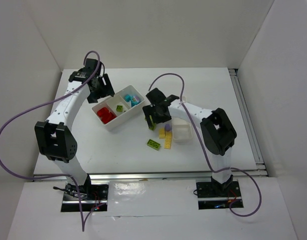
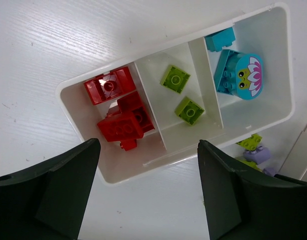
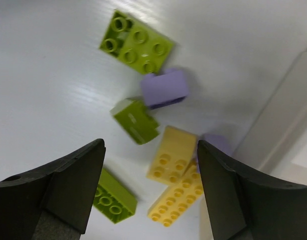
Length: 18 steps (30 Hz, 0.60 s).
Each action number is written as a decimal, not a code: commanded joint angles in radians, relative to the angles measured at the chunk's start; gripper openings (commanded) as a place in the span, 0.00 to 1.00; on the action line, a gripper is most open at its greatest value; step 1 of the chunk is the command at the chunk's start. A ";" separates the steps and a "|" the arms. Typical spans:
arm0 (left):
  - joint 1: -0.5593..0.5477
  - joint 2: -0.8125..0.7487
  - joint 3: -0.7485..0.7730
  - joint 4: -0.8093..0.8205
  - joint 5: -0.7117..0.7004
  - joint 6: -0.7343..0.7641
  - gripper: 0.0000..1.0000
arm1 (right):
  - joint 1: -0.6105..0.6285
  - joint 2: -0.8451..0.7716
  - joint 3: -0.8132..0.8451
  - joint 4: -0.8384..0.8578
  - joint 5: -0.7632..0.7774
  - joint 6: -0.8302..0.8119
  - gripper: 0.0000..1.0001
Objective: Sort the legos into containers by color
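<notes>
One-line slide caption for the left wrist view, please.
Open left gripper above a divided tray: red bricks, lime green bricks, teal bricks, one compartment each.

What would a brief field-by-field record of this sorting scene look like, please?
Divided tray: three compartments, on the table, below the left gripper
First compartment: several red bricks
Middle compartment: two lime green bricks
End compartment: teal bricks, one with a flower face
Loose on table: loose lime green bricks, lilac bricks, yellow bricks, below the right gripper
Second tray: beside the loose bricks
Left gripper: open, empty
Right gripper: open, empty
</notes>
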 commanded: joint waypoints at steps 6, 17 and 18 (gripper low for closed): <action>-0.004 -0.026 -0.010 0.017 0.007 0.005 0.87 | 0.040 -0.029 -0.005 0.074 -0.110 0.077 0.66; -0.013 -0.008 -0.019 0.026 0.017 0.005 0.87 | 0.049 0.068 0.067 0.062 -0.064 0.088 0.64; -0.013 -0.008 -0.019 0.026 0.017 0.005 0.87 | 0.049 0.080 0.081 0.037 -0.038 0.088 0.68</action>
